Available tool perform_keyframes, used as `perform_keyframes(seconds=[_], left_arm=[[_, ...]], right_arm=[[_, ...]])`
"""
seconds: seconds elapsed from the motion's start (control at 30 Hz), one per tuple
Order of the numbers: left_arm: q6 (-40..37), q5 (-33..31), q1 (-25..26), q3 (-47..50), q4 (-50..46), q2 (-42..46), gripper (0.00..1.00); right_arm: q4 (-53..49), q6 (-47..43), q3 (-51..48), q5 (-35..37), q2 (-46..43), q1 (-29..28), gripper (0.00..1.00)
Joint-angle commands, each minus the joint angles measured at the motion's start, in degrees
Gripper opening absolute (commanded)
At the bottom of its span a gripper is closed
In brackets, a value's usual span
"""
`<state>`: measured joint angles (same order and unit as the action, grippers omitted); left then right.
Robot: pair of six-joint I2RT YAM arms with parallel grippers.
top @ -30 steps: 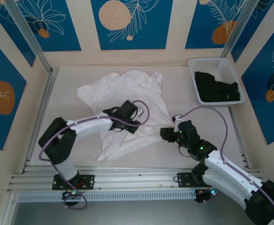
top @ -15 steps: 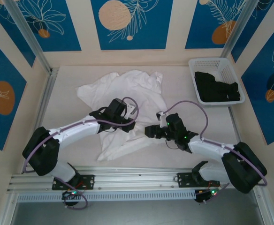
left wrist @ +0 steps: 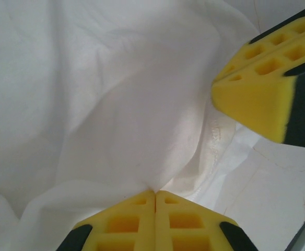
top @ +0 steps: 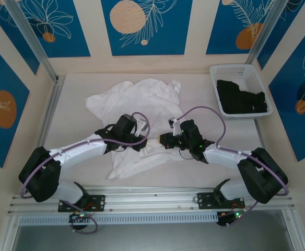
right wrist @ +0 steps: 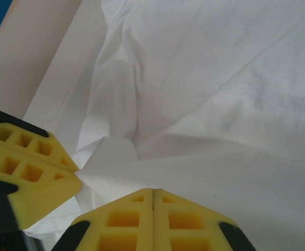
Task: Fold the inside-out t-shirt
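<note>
1. One white t-shirt (top: pixel 142 99) lies crumpled and wrinkled on the middle of the tabletop (top: pixel 74 115). It spreads from the far-left part towards the near edge, where a narrower stretch of cloth trails to the near left.
2. Its near-right edge is where both arms meet. In the top view the left fingers (top: pixel 142 140) and the right fingers (top: pixel 163 140) sit just beside each other on the cloth, tips pointing at one another.
3. From the left wrist, the left fingers (left wrist: pixel 155 196) are pressed together with no gap, and folds of the t-shirt (left wrist: pixel 116 104) run right into their tip, so they pinch the cloth. The right fingers (left wrist: pixel 267 99) show at the upper right, resting at a hemmed edge of the shirt.
4. From the right wrist, the right fingers (right wrist: pixel 152 192) are likewise closed tight on a raised fold of the t-shirt (right wrist: pixel 220 94). The left fingers (right wrist: pixel 32 172) sit close at the lower left, with their tip touching the same bunched cloth.
5. Bare tabletop shows beyond the shirt's edge in both wrist views.
6. Well apart, at the far-right corner, a white basket (top: pixel 231 68) holds a black garment (top: pixel 241 99).
</note>
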<state>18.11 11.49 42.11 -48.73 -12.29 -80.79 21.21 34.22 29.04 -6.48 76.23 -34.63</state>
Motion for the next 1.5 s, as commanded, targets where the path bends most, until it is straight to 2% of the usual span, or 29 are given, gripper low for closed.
perform_keyframes(seconds=[0.0, 0.03, 0.07, 0.17, 0.2, 0.3, 0.4, 0.5, 0.6, 0.8, 0.87, 1.03, 1.2, 1.27, 1.37, 1.47], left_arm=[[0.0, -0.9, -0.5, 1.3, 2.4, 1.1, 0.0], [0.0, -0.9, -0.5, 1.2, 2.2, 1.0, 0.0], [-0.1, -0.9, -0.5, 1.1, 2.1, 1.0, 0.0], [0.0, -1.0, -0.5, 1.3, 2.1, 1.5, 0.0], [-0.1, -1.1, -0.5, 1.4, 2.2, 1.7, 0.0], [0.0, -1.1, -0.4, 1.6, 2.5, 1.8, 0.0], [0.1, -0.8, -0.5, 1.5, 2.9, 1.3, 0.0], [0.3, -0.3, -0.5, 1.4, 3.0, 1.1, 0.0], [0.4, -0.5, -0.5, 1.8, 3.2, 1.4, 0.0], [0.0, -1.8, -0.5, 2.6, 3.3, 1.6, 0.0], [-0.4, -2.8, -0.5, 2.9, 3.4, 1.6, 0.0], [-2.3, -7.0, -0.5, 3.6, 3.9, 1.3, 0.01], [-4.5, -4.4, -0.2, 5.0, 7.9, 3.5, 0.39], [-4.9, -2.8, -0.1, 6.0, 10.5, 4.9, 0.5], [-5.3, -1.4, 0.1, 6.7, 13.4, 6.1, 0.62], [-6.6, 0.6, 0.6, 5.8, 14.4, 5.1, 0.7]], right_arm=[[-2.4, -1.7, 0.8, -1.3, -3.5, 0.2, 0.0], [-4.3, -2.2, 1.1, -0.5, -4.1, 0.1, 0.0], [-6.9, -2.7, 1.1, 1.1, -5.1, 0.0, 0.05], [-13.9, -3.2, 0.2, 7.7, -8.7, -0.2, 0.42], [-16.3, -2.8, 0.3, 9.3, -9.5, -0.1, 0.49], [-18.9, -0.4, 1.3, 9.2, -8.3, -0.3, 0.62], [-15.6, 3.2, 1.7, 6.8, -4.3, -2.0, 0.66], [-11.7, 6.2, 2.5, 5.6, -0.3, -3.4, 0.64], [-7.4, 7.4, 3.2, 4.1, 2.2, -3.5, 0.54], [-4.3, 7.1, 5.6, 2.3, 4.4, -3.6, 0.1], [-4.5, 6.5, 5.7, 2.2, 3.6, -3.4, 0.0], [-5.1, 6.5, 5.0, 0.7, -1.9, -2.0, 0.0], [-5.1, 9.3, 5.6, -2.6, -5.0, -1.2, 0.0], [-5.4, 10.1, 5.8, -3.5, -5.6, -0.5, 0.0], [-6.4, 11.2, 6.5, -5.1, -6.1, 0.7, 0.0], [-6.8, 12.1, 7.0, -6.2, -6.1, 1.1, 0.0]])
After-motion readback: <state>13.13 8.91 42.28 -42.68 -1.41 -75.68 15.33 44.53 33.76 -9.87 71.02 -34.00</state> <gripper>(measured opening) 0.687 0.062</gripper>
